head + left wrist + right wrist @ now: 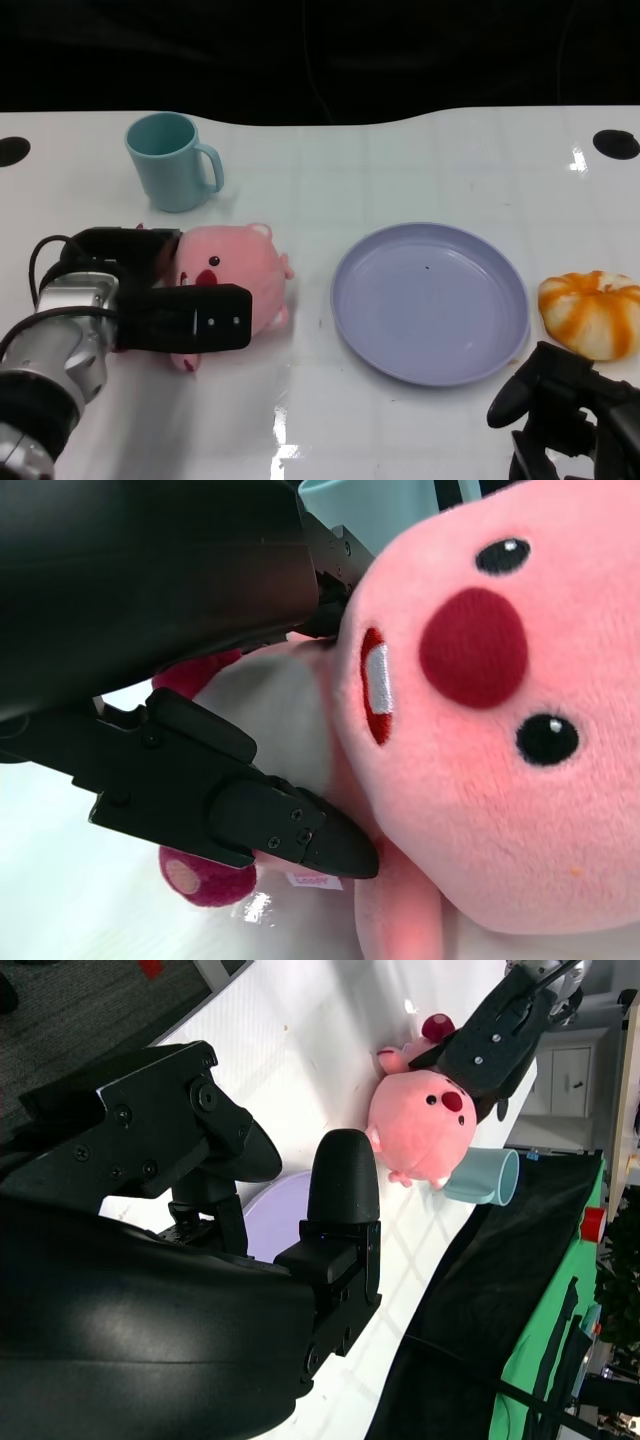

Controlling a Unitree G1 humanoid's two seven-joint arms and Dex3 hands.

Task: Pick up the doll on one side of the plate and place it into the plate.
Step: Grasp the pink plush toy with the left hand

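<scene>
Now at the grasp: doll between open fingers, carry to the plate still ahead

Nearest the robot, the right hand (565,415) sits just on the near side of the round lavender plate (430,302), at its right-hand edge. It holds nothing; its black fingers (342,1175) stand apart from the thumb side, as the right wrist view shows plainly. It is idle and plays no part in the pick, as far as I can judge.

To the left of the plate, well clear of its rim, lies the soft pink plush doll (232,277) with a dark red nose and black bead eyes. The left hand (165,290) is open around it: one broad black finger (200,318) crosses the doll's near side, and the rest of the hand sits behind it on the far side. In the left wrist view a finger (290,830) presses against the doll's pale belly and the shell lies over its upper flank, but the hand is still open around the toy. The doll appears to rest on the white table (400,420), with no gap visible under it; no lift has begun.

Beyond the doll, further left of the plate and further back, stands a pale teal mug (172,160). Just right of the plate lies an orange-and-white striped pumpkin-shaped toy (592,312).

By my reading the grasp is nearly made. Lifting, carrying across to the plate and releasing all remain. The plate holds nothing yet.
</scene>
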